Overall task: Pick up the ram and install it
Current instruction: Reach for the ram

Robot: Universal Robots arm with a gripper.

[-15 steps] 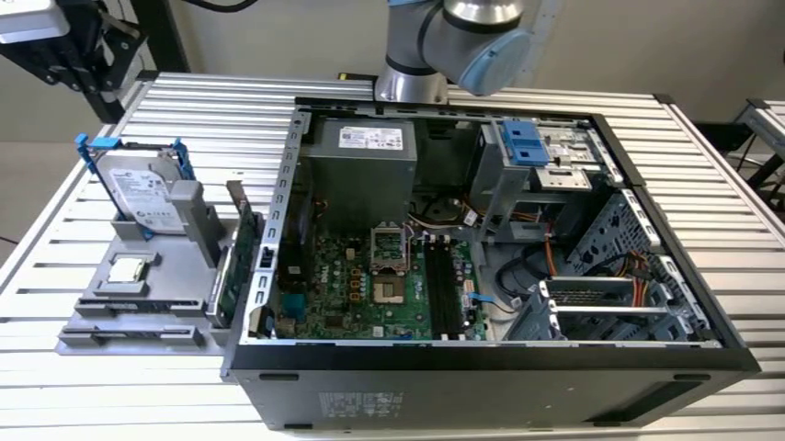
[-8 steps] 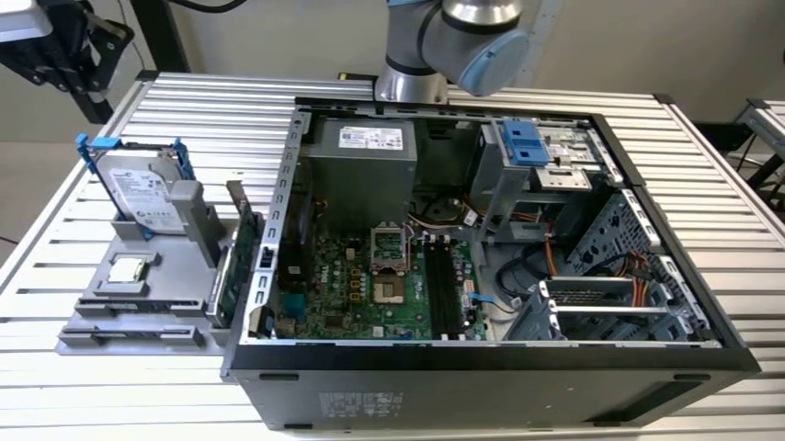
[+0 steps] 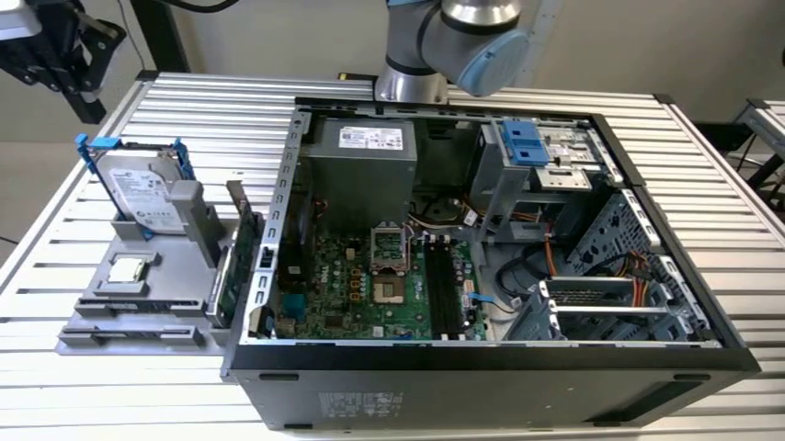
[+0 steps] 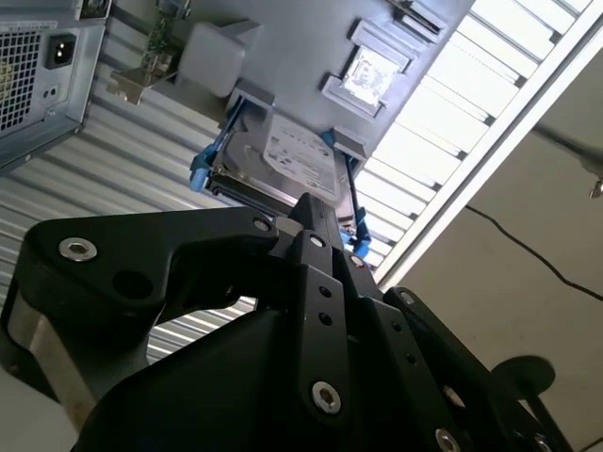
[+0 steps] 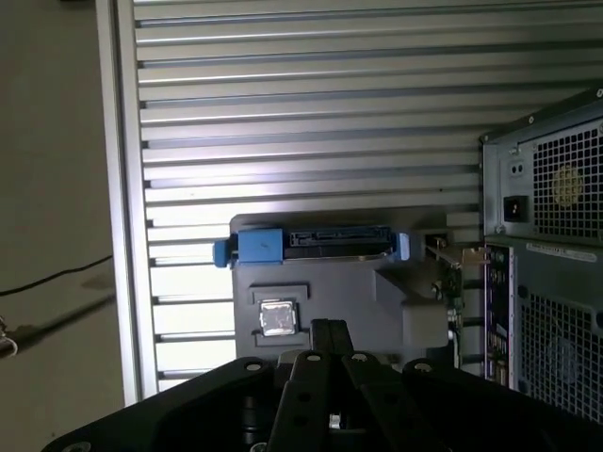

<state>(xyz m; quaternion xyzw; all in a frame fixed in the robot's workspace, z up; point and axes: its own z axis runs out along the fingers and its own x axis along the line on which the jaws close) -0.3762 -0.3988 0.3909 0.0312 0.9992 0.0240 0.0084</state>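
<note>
The gripper [image 5: 330, 328] is hovering well above the slatted table [image 5: 311, 113], and its fingers [image 5: 322, 335] are looking pressed together with nothing between them. Ahead of it and well apart, the grey holder [image 5: 358, 292] is carrying the hard drive [image 5: 334, 243] in its blue frame and a small square chip [image 5: 277, 318]. The ram [image 3: 220, 294], which I am taking to be the thin green strip on edge in the exterior view, is sitting off to the side of the gripper's line. It is at the holder's edge nearest the open computer case [image 3: 491, 356], just beside the bigger expansion card [image 3: 245, 234]. I am judging the approach to the pick to be the step in hand, with nothing grasped yet. The grasp is calling for spread fingers set across the stick's thin edge, clear of the card.
</note>
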